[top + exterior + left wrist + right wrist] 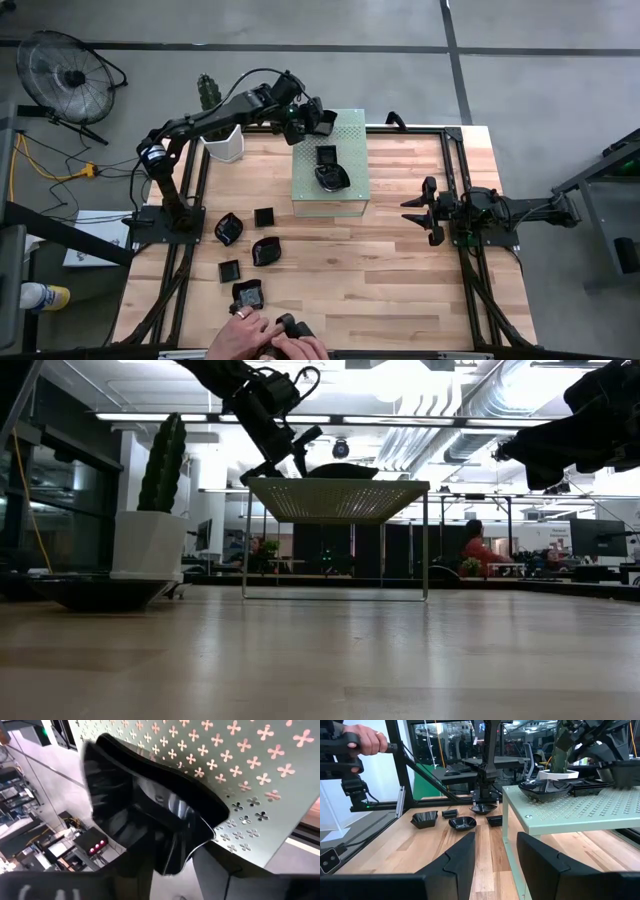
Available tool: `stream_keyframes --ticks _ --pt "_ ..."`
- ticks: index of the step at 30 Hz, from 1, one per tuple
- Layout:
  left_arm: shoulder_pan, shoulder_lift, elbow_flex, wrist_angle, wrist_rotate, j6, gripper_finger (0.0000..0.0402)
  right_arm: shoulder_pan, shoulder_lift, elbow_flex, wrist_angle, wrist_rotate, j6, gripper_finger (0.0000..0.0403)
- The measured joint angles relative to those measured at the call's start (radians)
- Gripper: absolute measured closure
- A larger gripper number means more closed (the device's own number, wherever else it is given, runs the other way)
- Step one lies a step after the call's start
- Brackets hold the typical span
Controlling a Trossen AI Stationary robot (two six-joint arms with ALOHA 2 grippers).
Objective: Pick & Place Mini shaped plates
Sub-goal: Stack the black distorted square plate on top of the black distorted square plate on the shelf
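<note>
Five plates (240,250) lay near the worktop's (380,270) left edge, by a person's fingers (262,338). The left hand (318,120), at the green block's (350,200) far-left corner, was around a square plate (150,820); whether clamped, I cannot tell. Two more plates (330,170) sat on the block. The right hand (415,212) waited apart at the right edge.

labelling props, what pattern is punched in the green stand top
Small four-petal clover cutouts in the green stand top, clearest in the left wrist view.
</note>
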State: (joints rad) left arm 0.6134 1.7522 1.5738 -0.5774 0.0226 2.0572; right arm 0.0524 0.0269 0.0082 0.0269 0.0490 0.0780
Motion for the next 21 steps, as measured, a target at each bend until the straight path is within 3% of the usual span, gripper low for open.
stream_keyframes --ticks 8,21 --pt "-0.020 -0.010 0.000 0.005 -0.011 -0.004 0.0243 0.000 0.000 0.000 0.000 0.000 0.000 0.0263" --pt "-0.027 -0.040 0.000 -0.002 -0.040 -0.016 0.0240 0.000 0.000 0.000 0.000 0.000 0.000 0.0263"
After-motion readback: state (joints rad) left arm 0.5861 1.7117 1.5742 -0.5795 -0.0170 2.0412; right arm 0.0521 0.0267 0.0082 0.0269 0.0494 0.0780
